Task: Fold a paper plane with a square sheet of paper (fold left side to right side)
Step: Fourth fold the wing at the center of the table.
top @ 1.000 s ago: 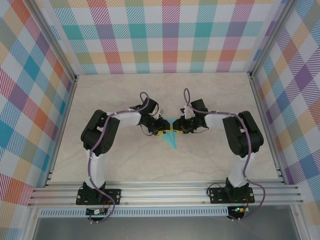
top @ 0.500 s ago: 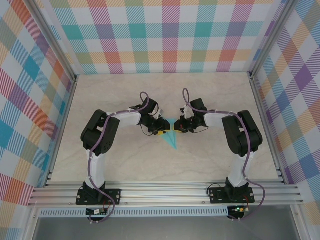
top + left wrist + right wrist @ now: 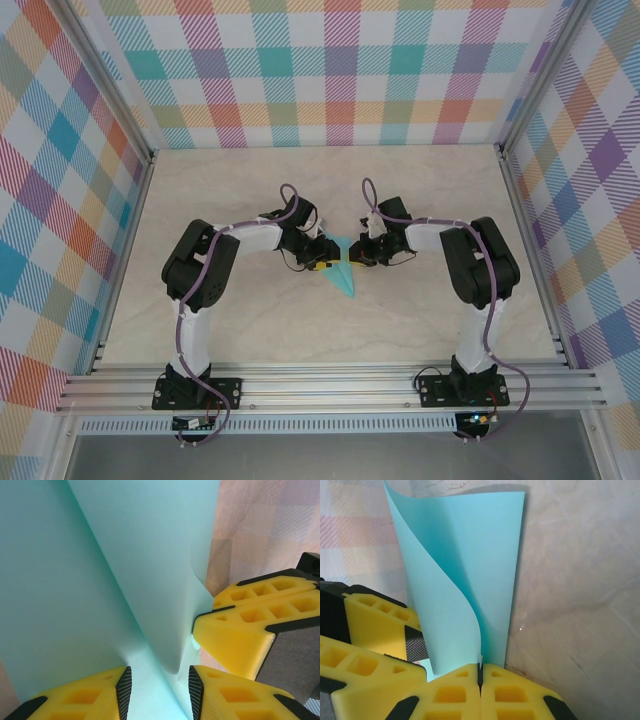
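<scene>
At the middle of the table, the left gripper is standing with its jaws parted, and a raised fold of the turquoise paper is running up through the gap, unclamped. The paper is lying between the two grippers, its narrow tip pointing toward the arm bases in the top view and one flap curling upward. Just to its right, the right gripper is pinching the paper's edge, fingers pressed flush together on it.
</scene>
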`<state>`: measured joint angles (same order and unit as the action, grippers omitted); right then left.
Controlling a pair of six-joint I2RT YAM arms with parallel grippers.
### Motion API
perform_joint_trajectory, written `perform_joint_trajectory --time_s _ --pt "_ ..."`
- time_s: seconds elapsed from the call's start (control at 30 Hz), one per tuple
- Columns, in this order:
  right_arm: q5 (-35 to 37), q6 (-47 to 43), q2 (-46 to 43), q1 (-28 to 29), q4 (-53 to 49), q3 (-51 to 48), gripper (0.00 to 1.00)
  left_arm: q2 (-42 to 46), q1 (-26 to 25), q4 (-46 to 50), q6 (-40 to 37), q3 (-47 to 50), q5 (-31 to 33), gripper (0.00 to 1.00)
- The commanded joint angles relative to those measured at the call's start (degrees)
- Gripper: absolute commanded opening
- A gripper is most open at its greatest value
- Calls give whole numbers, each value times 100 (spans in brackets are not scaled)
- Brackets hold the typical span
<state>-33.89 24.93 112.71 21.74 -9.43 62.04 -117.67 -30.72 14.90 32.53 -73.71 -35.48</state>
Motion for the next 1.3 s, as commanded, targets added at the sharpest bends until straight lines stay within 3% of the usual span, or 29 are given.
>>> perform_joint_trajectory --time_s 0.0,0.47,0.73,0.9,1.27 --pt "13 -136 76 6 -117 80 3 -230 -57 426 -92 51 358 38" --pt "223 -174 -51 6 -189 -219 3 -176 -57 383 -101 59 325 38" --pt "383 -243 83 6 -419 -192 3 510 -48 678 -340 -95 415 38" --pt "411 -236 113 6 -416 -203 2 730 -49 713 -428 -142 268 29" --pt "496 -312 67 15 -533 -173 2 -51 -83 -50 -117 -630 -486 22"
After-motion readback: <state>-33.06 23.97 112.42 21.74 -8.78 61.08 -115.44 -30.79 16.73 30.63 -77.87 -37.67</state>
